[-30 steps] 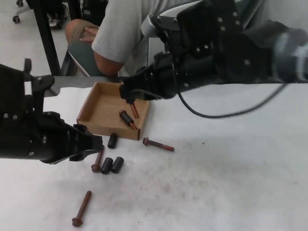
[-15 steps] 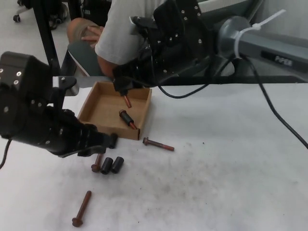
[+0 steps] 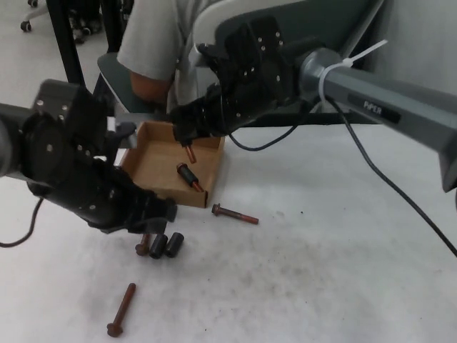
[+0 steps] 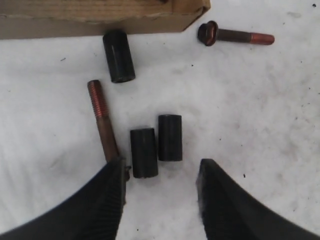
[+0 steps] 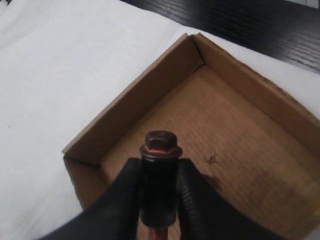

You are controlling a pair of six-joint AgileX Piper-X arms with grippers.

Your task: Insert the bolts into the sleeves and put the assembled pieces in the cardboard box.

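High view: the bench [image 3: 321, 271] carries everything. The right gripper [image 3: 184, 137] [image 5: 159, 172] hangs over the 12 o'clock wall of the box [image 3: 153, 189] [image 5: 150, 95]. Its fingers pinch the held piece [image 3: 189, 152] [image 5: 159, 195], a bolt in its sleeve, shank pointing down over the box floor. The left gripper [image 3: 153, 214] [image 4: 161, 167] sits low at the box's 6 o'clock, fingers spread above two sleeves [image 3: 166, 245] [image 4: 144, 152] lying side by side. A second piece [image 3: 188, 175] lies inside the box, toward 4 to 5 o'clock. From the box, a bare bolt [image 3: 234, 214] [image 4: 235, 35] lies at 4 o'clock. A second bolt [image 3: 145, 243] [image 4: 103, 122] lies just beside the two sleeves, and a third bolt [image 3: 121, 309] lies farther off at 7 o'clock. A third sleeve [image 4: 119, 56] lies just beside the box wall.
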